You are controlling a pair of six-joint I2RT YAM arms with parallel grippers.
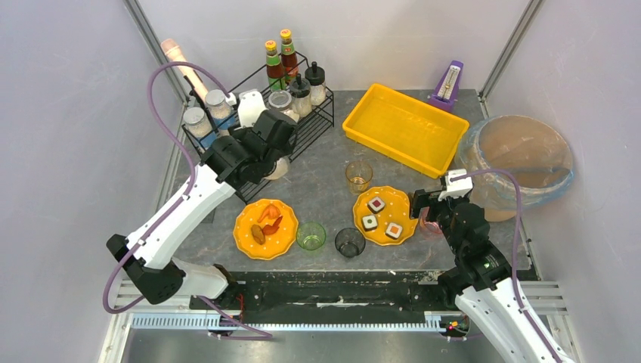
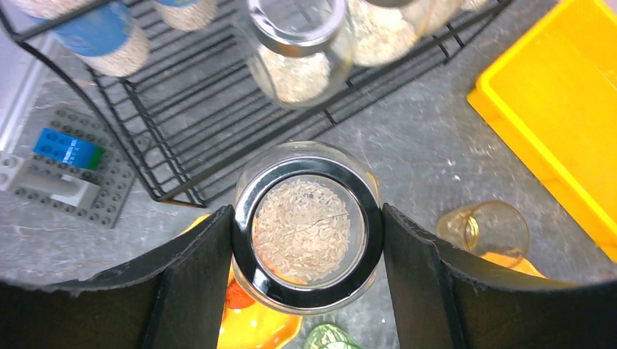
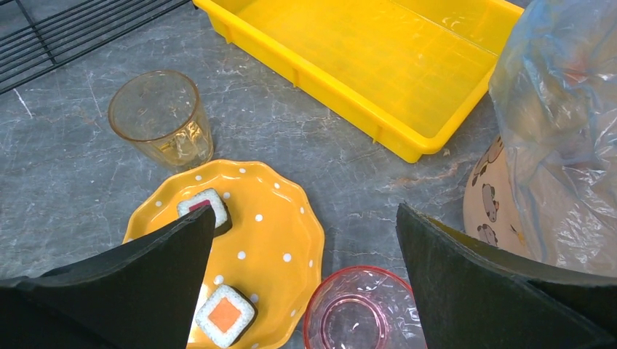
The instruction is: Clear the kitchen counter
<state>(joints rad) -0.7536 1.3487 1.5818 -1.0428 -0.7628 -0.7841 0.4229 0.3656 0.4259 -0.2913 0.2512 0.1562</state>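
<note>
left wrist: kitchen counter (image 2: 436,145) lies below fingers (image 2: 196,276) gripping a jar (image 2: 305,229).

Boxed in, softly lit

Plain pale-lilac panels (image 1: 60,91) close in at nine, twelve and three o'clock. Silver metal posts (image 1: 155,45) rise at eleven and one. At six runs a slotted aluminium rail (image 1: 325,324). Light is soft, even.

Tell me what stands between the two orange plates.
In the top view, a green cup and a dark cup stand side by side between the left plate and the right plate.
</note>
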